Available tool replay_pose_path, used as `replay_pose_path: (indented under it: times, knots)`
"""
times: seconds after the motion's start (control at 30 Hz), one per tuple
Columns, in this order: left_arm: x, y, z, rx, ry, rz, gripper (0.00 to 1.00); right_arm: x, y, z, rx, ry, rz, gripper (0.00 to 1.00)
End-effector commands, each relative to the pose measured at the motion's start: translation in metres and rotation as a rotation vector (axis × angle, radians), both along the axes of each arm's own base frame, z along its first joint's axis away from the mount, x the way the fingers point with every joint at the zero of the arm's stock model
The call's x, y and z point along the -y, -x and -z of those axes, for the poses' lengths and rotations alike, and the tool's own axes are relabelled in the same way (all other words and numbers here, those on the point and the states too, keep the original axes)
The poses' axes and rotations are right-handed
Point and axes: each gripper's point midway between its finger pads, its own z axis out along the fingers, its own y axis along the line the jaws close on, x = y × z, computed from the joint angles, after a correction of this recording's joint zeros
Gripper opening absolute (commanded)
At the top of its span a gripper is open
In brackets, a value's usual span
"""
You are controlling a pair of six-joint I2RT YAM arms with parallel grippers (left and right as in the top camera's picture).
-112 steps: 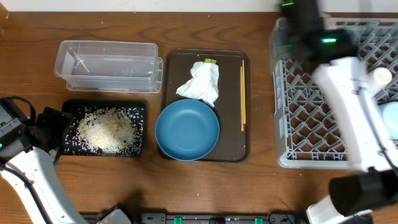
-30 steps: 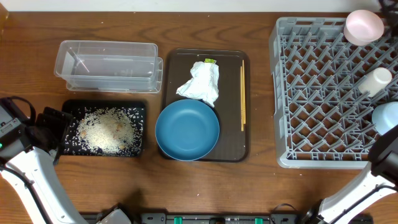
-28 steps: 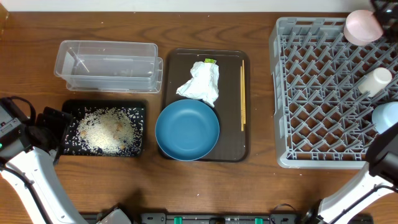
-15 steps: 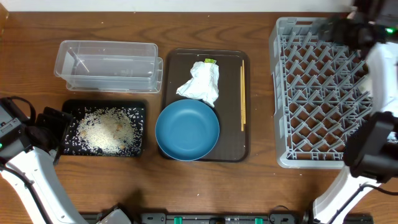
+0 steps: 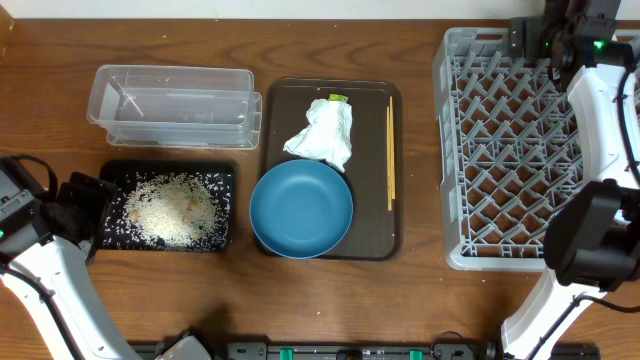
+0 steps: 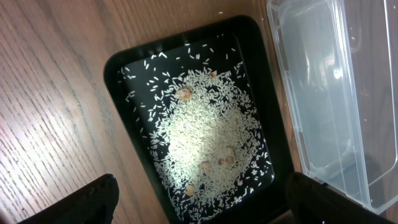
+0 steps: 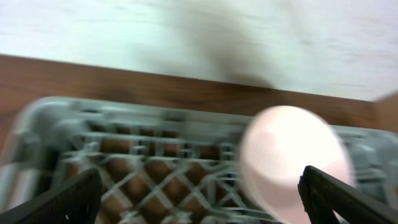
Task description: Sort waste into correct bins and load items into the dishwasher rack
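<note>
pink cup (image 7: 292, 158) on grey rack (image 7: 155, 168) in right wrist view, unseen overhead

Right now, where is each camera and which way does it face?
Overhead: above the table, looking down on clear container, black tray, dark blue bowl, rack; left arm and right arm show.
Left wrist: looks down at rice in the black tray; open left gripper at bottom corners.
Right wrist: faces the rack's far edge and a pinkish cup, blurred; open right gripper at bottom corners.
Shared: overhead and left wrist both show tray and rice.
</note>
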Motion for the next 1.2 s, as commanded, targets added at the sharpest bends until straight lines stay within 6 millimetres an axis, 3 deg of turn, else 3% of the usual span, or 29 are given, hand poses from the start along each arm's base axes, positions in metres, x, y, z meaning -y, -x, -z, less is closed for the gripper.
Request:
replay_pose_path:
  times: [0.0,0.27,0.4,0.53,0.7,1.03,1.17]
  knots:
    - [-0.002,-0.001,-0.005,0.012,-0.004,-0.011,0.89,0.032,-0.002,0.028,-0.051,0.081,0.099,0.99]
    - [-0.002,-0.001,-0.005,0.012,-0.004,-0.011,0.89,0.040,-0.017,0.072,-0.083,0.088,0.113,0.83]
    - [-0.002,-0.001,-0.005,0.012,-0.004,-0.011,0.89,0.047,-0.020,0.077,-0.077,0.122,0.135,0.80]
    - [-0.002,-0.001,-0.005,0.012,-0.003,-0.012,0.89,0.052,-0.019,0.077,-0.087,0.146,0.132,0.60]
    - [-0.002,-0.001,-0.005,0.012,-0.004,-0.011,0.89,0.060,-0.014,0.079,-0.101,0.145,0.144,0.51]
    - [-0.002,-0.001,-0.005,0.012,-0.004,-0.011,0.89,0.075,0.000,0.102,-0.177,0.109,0.167,0.51]
    - [-0.002,-0.001,-0.005,0.012,-0.004,-0.011,0.89,0.075,0.000,0.102,-0.168,0.091,0.186,0.38]
